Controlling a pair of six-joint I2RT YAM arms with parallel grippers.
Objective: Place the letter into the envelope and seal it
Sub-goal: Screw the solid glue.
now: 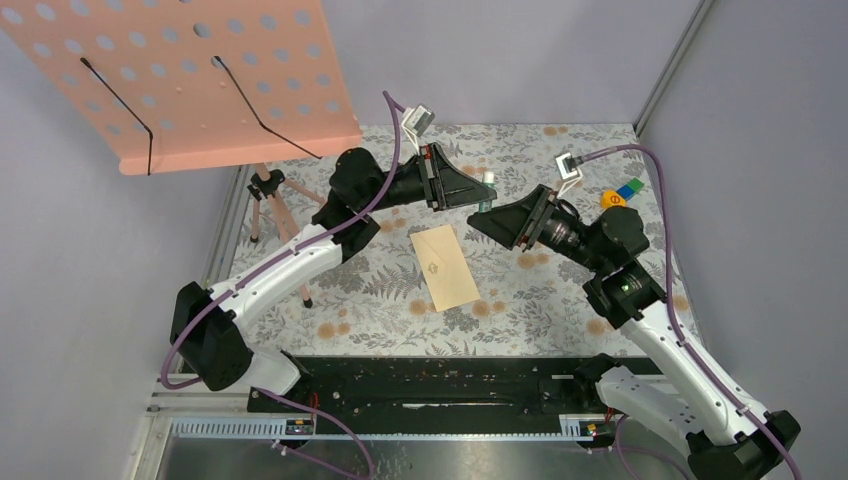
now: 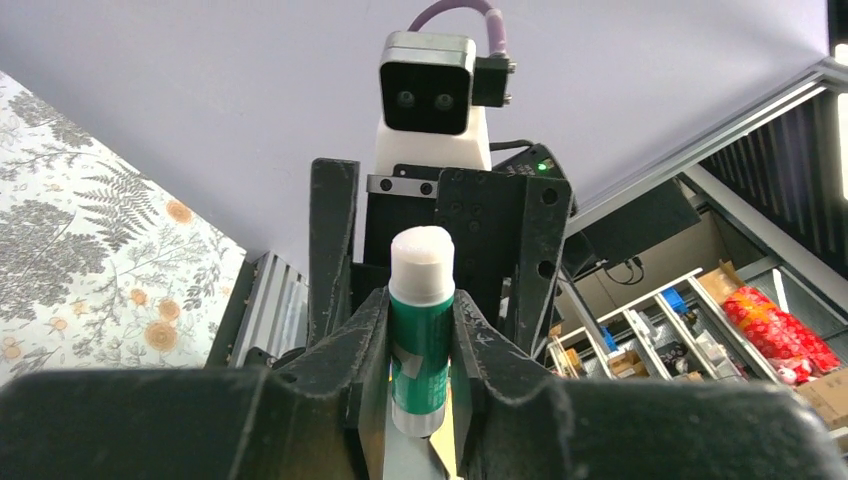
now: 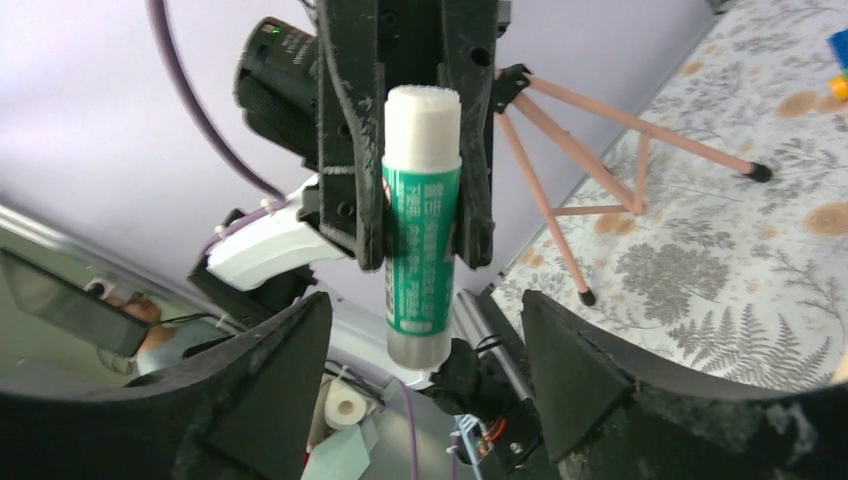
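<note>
I see the envelope [image 1: 445, 266] lying flat on the flowery table [image 1: 560, 300], about in the middle. It is tan and it sits a bit slanted, with a small mark near its middle. Nothing touches it. I cannot tell if its flap is open or closed.

Above its far end, both arms meet up in the air. My left pincer [image 2: 421, 330] is squeezed tight on a glue stick [image 2: 421, 340]. The stick is green with a white tip, and its cap is off. The fingers [image 2: 365, 340] press on both sides of the green part.

My right pincer [image 3: 422, 305] faces the left one, nose to nose. It is spread wide and holds nothing. The bottom of the glue stick hangs between its two fingers and touches neither.

Far to the left stands a pink board [image 1: 200, 70] full of holes on thin legs [image 1: 275, 215]. By the right wall there are some coloured blocks [image 1: 622, 193].
</note>
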